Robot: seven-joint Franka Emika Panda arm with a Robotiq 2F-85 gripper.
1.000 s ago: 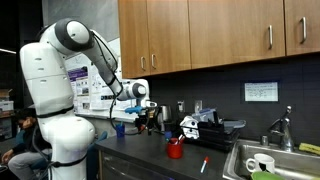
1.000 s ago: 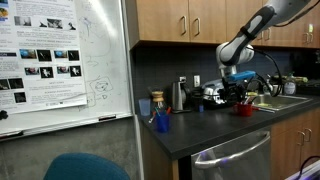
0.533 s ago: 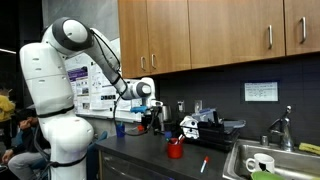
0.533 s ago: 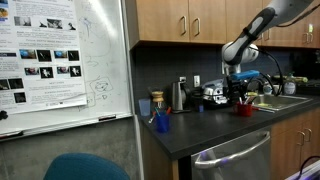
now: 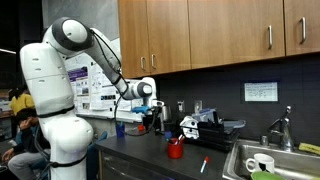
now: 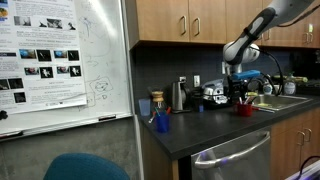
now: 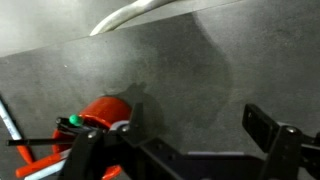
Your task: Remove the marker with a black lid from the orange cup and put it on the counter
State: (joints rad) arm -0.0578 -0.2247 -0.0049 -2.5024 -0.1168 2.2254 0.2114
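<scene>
Marker with a black lid [image 5: 172, 141] upright in orange cup [image 5: 175, 151], jaws apart

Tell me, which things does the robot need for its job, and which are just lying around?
For the job:
gripper, open
orange cup
marker with a black lid, standing in the cup, hard to make out
counter

Just lying about:
blue cup
red and pale-blue marker, flat on the counter
white mug
</scene>
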